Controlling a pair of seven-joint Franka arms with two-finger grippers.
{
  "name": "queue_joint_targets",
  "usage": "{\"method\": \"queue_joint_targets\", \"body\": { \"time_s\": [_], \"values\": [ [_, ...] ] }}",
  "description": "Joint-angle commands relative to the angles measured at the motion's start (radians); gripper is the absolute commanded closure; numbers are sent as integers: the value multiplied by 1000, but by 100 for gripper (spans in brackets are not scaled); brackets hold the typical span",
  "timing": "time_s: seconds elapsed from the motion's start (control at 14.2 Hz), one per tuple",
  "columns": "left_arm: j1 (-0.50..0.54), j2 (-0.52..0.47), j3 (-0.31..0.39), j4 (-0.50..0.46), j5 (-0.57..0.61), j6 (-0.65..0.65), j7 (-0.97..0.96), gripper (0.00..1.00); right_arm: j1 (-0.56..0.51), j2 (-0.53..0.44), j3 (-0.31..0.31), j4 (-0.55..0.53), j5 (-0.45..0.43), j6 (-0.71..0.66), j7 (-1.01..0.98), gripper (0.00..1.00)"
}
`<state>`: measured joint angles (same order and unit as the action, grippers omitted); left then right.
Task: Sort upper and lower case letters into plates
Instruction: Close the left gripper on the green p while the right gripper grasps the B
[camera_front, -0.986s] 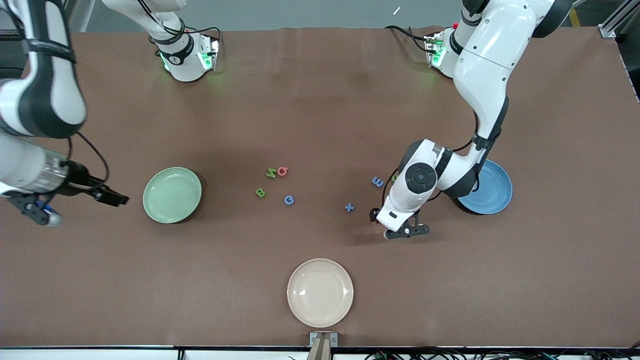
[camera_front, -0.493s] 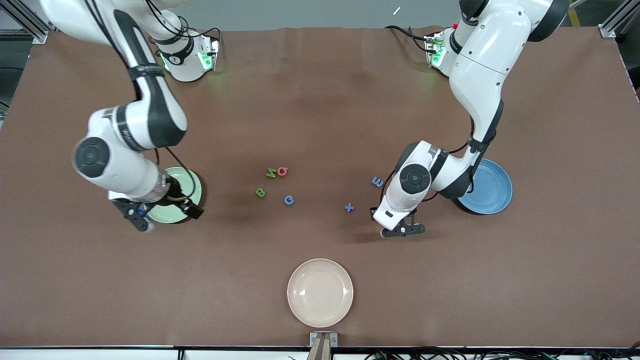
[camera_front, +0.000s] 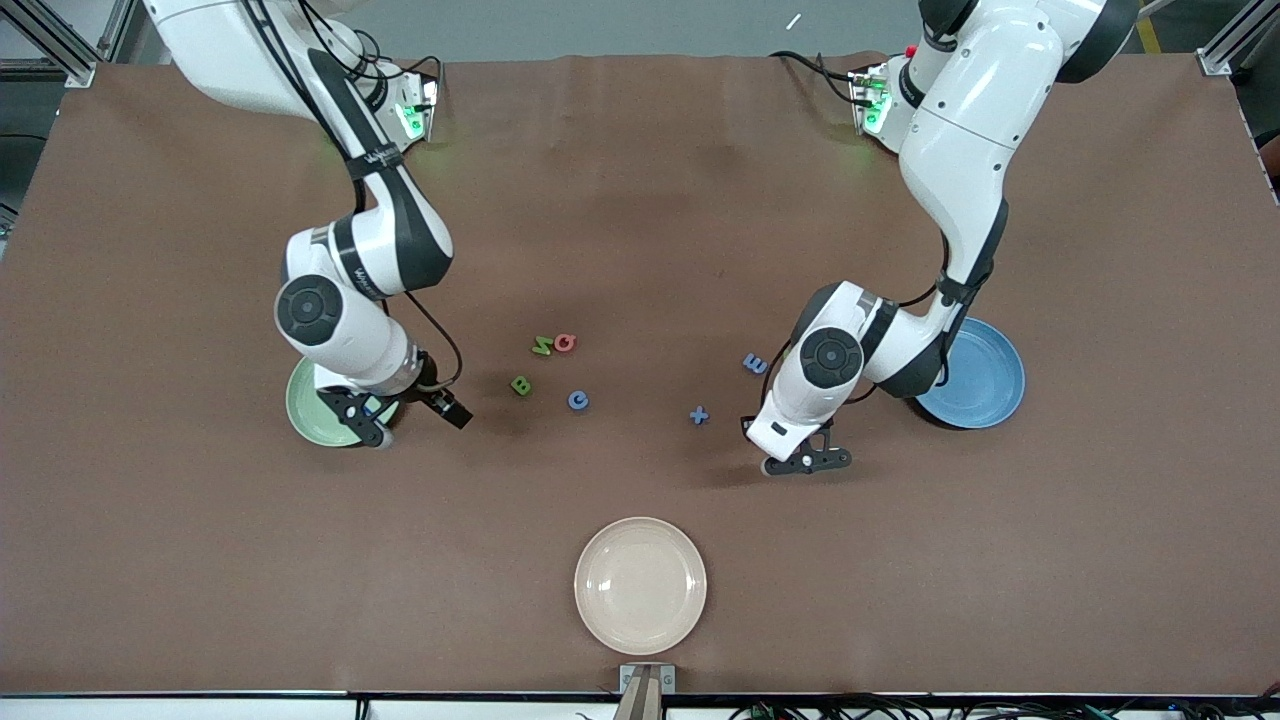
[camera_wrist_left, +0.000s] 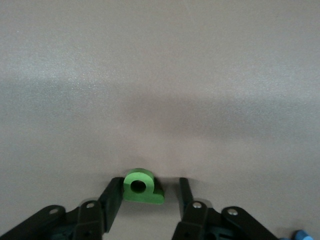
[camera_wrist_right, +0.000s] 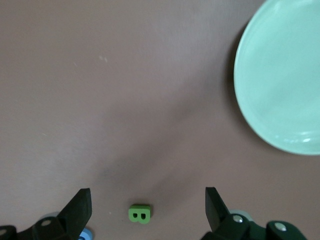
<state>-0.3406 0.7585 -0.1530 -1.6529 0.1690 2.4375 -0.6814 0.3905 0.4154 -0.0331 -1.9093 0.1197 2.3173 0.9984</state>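
**A:** Made out much of the table (camera_front: 640, 200)?

**B:** Saw brown cover from end to end, crossed by both arms. Lost part of two sorting plates under them.

**A:** Which parts?

**B:** Caught only a crescent of the pale green plate (camera_front: 303, 405) beneath the right arm's wrist. Got more of its rim in the right wrist view, though cut off at the frame's edge. Found the blue plate (camera_front: 990, 380) tucked under the left arm's elbow, one side covered. Saw the cream plate (camera_front: 640, 585) whole, well apart from both grippers.

**A:** And the grippers themselves?

**B:** Found the right gripper (camera_wrist_right: 147, 200) spread wide, holding nothing, hanging over bare table just beside the pale green plate. Found the left gripper (camera_wrist_left: 150, 189) down at the table, jaws apart on either side of a green holed piece (camera_wrist_left: 142, 187). Saw one finger (camera_wrist_left: 112, 200) against it and a gap at the other, so not clamped. Lost that piece entirely under the gripper in the front view.

**A:** Read it?

**B:** Could not tell which letter.

**A:** Other letters?

**B:** Spotted the green B (camera_wrist_right: 140, 214) on the table just ahead of the right gripper's open fingers. Picked out the green N (camera_front: 542, 347), red Q (camera_front: 565, 343) and blue C (camera_front: 578, 400) near it, between the two grippers. Placed the blue t (camera_front: 699, 415) and blue e (camera_front: 755, 363) near the left gripper. Noticed a green sliver (camera_front: 788, 353) at the left arm's edge, too hidden to name.
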Motion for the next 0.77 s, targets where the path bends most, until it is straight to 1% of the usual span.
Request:
{"method": "queue_joint_targets", "body": {
  "time_s": [0.0,0.35,0.42,0.49,0.56,0.63,0.7],
  "values": [
    [-1,1,4,-13,21,15,-12,58,44,35,-10,-10,3,33,36,1],
    [3,-1,4,-18,20,20,-47,73,103,112,-11,-10,1,140,86,2],
    [8,-4,4,-18,20,20,-56,74,110,123,-11,-10,-3,148,104,2],
    [18,-14,3,-19,21,18,-58,74,114,132,-11,-10,-5,154,109,5],
    [25,-33,1,-30,20,15,-56,74,123,141,-13,-10,-5,165,111,11],
    [29,-56,1,-50,20,15,-47,74,129,152,-13,-10,-5,183,112,15],
    [47,-92,1,-82,20,14,-37,74,131,164,-13,-10,-5,195,129,16]
  ]
}}
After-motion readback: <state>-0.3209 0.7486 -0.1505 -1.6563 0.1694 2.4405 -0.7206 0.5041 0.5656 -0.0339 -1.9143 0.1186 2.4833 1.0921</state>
